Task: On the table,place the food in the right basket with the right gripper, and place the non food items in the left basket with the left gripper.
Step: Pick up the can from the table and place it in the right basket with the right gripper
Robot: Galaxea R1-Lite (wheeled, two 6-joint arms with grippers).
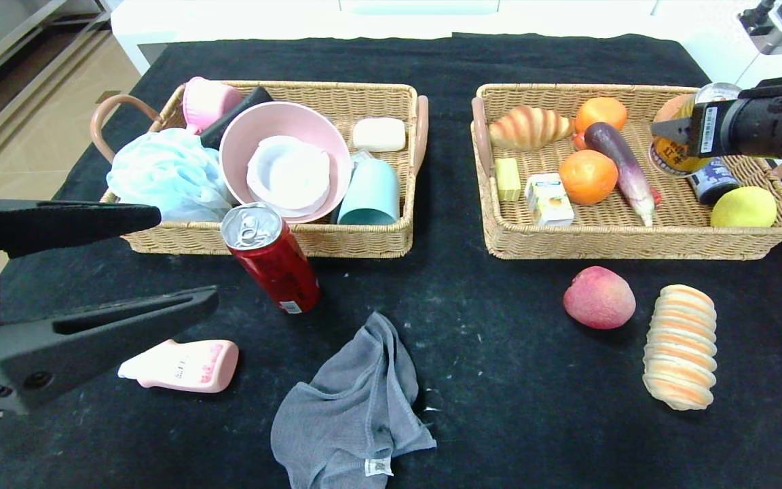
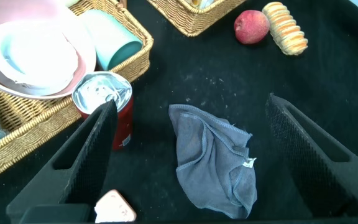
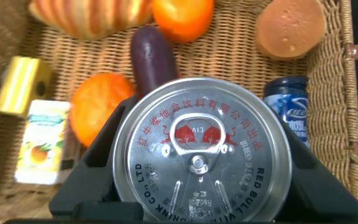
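Black cloth covers the table [image 1: 486, 353], with two baskets at its far side. The right gripper [image 1: 669, 129] hangs over the right basket [image 1: 608, 238], its fingers clamped on the yellow can [image 3: 201, 152], not yet let go. The left gripper [image 1: 160, 258] hovers in front of the left basket [image 1: 337, 241], fingers wide apart and empty.

Much is left, by the look of it. In front of the left basket stand the red can [image 1: 272, 258], the pink bottle [image 1: 184, 365] and the grey cloth [image 1: 350, 407]; in front of the right basket lie the peach [image 1: 599, 297] and the bread roll [image 1: 680, 346]. Both non-food items are untouched.
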